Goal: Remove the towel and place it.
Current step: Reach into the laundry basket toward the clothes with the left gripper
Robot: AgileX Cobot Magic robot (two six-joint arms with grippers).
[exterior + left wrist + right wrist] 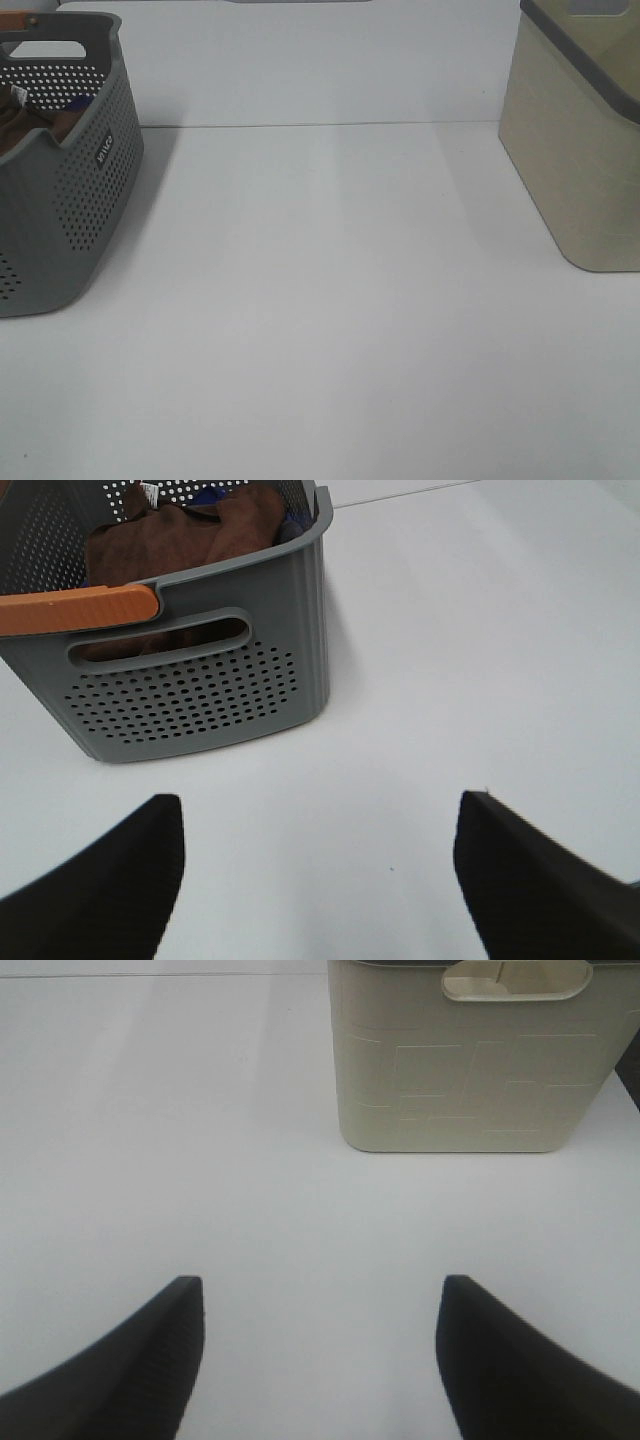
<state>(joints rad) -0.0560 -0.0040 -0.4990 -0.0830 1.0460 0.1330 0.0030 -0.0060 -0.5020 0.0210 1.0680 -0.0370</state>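
We see the towel (180, 540) bunched up inside the grey basket (200, 690), a dark brown plush heap that rises to about the rim. A bit of blue cloth (215, 495) shows behind it at the far wall. An orange handle (80, 608) lies along the basket's near rim, just above the grip slot.

From the high camera, the basket (70, 200) stands at the left edge of the white bench (330, 300), with the towel (40, 125) visible as a brown patch behind its perforated wall. A beige bin (580, 150) with a grey rim stands at the right edge, well apart from the basket, with bare bench between them.

Our left tool (320, 820) is open, its two dark fingers (110, 880) spread wide with nothing between them. It hangs above the bench near the basket's slotted end and touches neither basket nor towel.

Our right tool (320, 1290) is also open and holds nothing, its fingers (130, 1360) wide apart over bare bench. It faces the bin (470, 1070), whose side has a cut-out grip near the top.
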